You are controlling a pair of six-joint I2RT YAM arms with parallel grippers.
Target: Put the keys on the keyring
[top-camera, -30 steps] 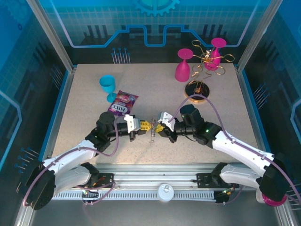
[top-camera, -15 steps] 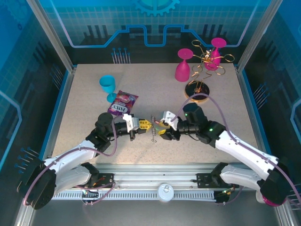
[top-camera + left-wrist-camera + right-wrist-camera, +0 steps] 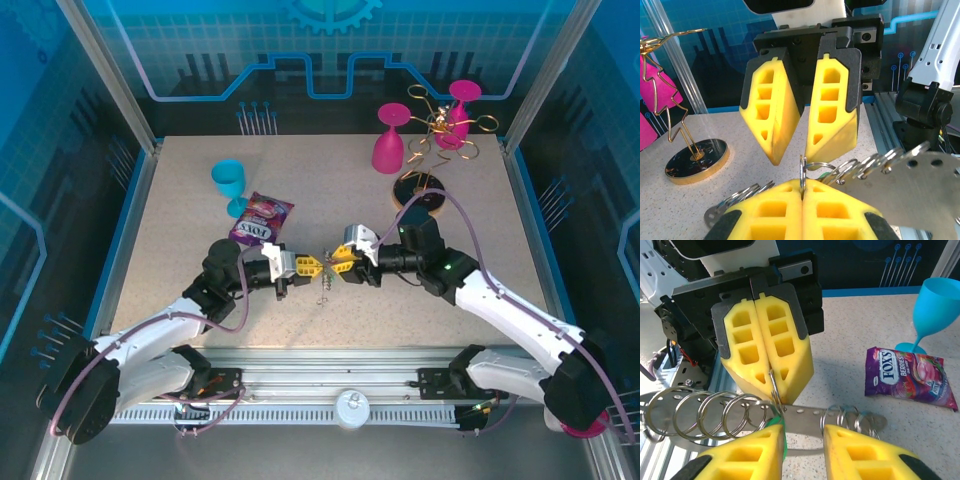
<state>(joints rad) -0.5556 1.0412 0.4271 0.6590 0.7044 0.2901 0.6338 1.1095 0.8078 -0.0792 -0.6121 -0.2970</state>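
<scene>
The left tool [image 3: 802, 189] is closed on a thin ring of the keyring [image 3: 807, 415], over the front middle of the desk [image 3: 300, 190]. The right tool [image 3: 802, 437] faces it, fingers apart, and the keyring's flat strip crosses their tips. A green tag [image 3: 782, 437] lies against one finger.

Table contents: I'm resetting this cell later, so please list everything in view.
turquoise plastic goblet: one, turquoise, far left.
purple snack packet: one, purple, beside that goblet.
magenta plastic goblets: two, magenta, far right by the rack.
gold wire glass rack: one, gold, far right.
flat grey metal keyring: one, grey, carrying split rings, between the grippers.
green plastic tag: one, green, at the keyring.
left gripper: one, yellow jaws shut on a split ring.
right gripper: one, yellow jaws open, opposite.
</scene>
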